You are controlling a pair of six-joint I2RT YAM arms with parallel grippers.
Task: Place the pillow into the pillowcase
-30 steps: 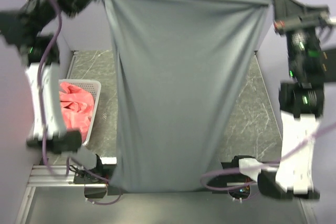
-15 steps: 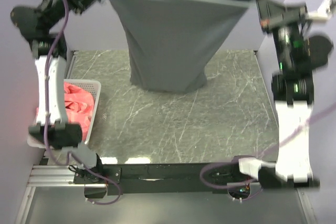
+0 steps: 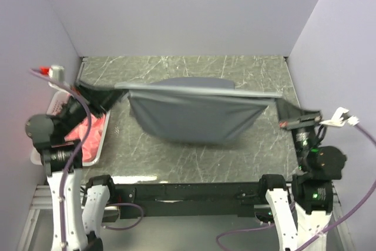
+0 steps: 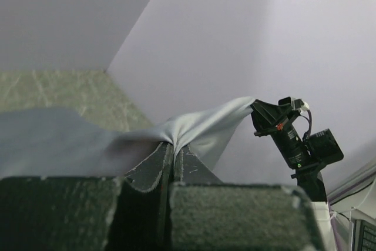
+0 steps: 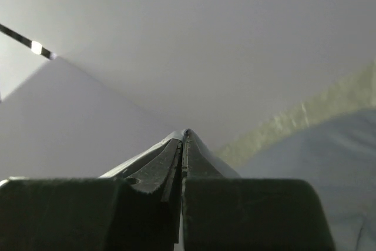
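While the left gripper (image 3: pixel 117 90) and right gripper (image 3: pixel 282 103) are each pinching a top corner of the pillowcase (image 3: pixel 194 119), which is stretching taut mid-frame, lowering both evenly is looking wisest; the pillow is not showing.

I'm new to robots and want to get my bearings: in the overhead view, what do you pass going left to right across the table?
White basket holding a pink-red cloth → left gripper → grey pillowcase, stretched between both grippers → right gripper.
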